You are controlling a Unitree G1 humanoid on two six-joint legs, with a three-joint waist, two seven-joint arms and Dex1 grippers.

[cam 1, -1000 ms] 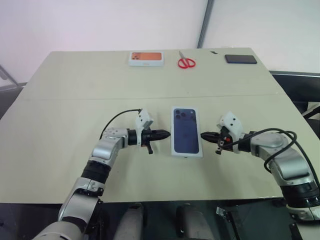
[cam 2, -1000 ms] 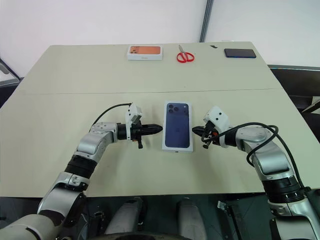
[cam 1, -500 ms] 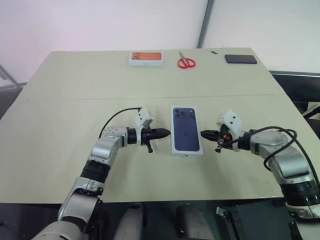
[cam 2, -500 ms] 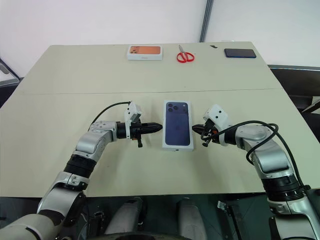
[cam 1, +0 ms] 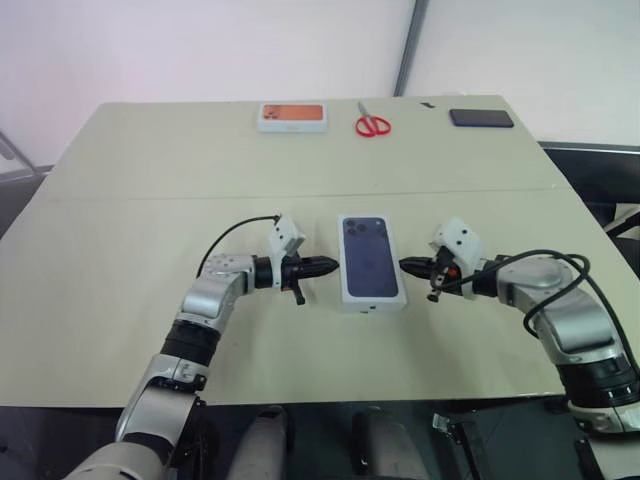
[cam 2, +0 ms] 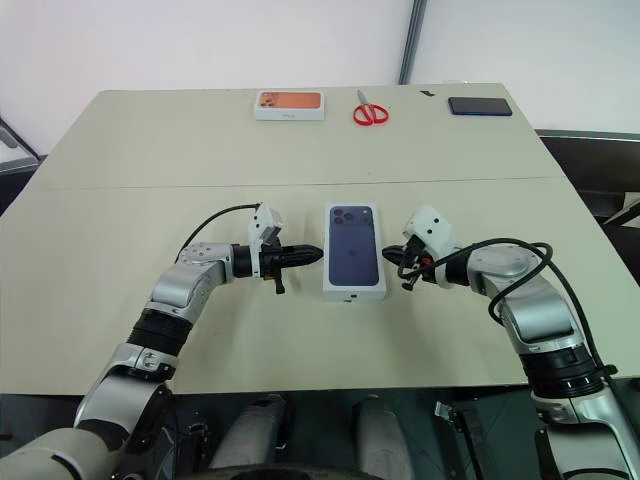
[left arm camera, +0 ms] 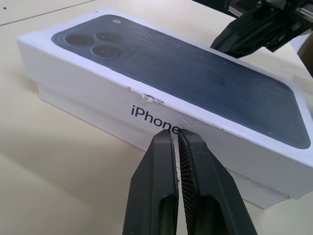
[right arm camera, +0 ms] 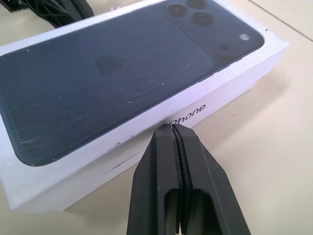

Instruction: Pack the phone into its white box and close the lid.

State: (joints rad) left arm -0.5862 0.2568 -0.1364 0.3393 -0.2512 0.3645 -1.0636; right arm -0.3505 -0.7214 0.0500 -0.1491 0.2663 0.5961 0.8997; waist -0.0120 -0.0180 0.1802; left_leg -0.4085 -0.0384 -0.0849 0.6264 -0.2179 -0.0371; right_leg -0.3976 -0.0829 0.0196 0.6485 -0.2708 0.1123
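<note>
Beige table (cam 1: 120, 200) was seen under both arms, with a pale wall behind it. Along the far edge, from left to right, a white box with an orange picture (cam 1: 292, 117), red-handled scissors (cam 1: 373, 124) and a black slab (cam 1: 481, 118) were laid out, well apart from the work near the front.

To the left of the middle, the left gripper (cam 1: 330, 266) was held level and pointed rightward, its fingers pressed together with nothing pinched; its tip was seen at the lid's long side wall, though contact could not be told.

At the middle, the lid (cam 1: 369, 256) was seated on the white box (left arm camera: 93, 111), printed phone picture up, the camera cluster of the print toward the far end. A narrow band of the white box was left showing below the lid's rim in the left wrist view. The phone itself could not be seen.

To the right, the right gripper (cam 1: 405, 265) was pointed leftward at the lid's opposite long wall, fingers likewise pressed together and empty, the tip just beside the wall.
</note>
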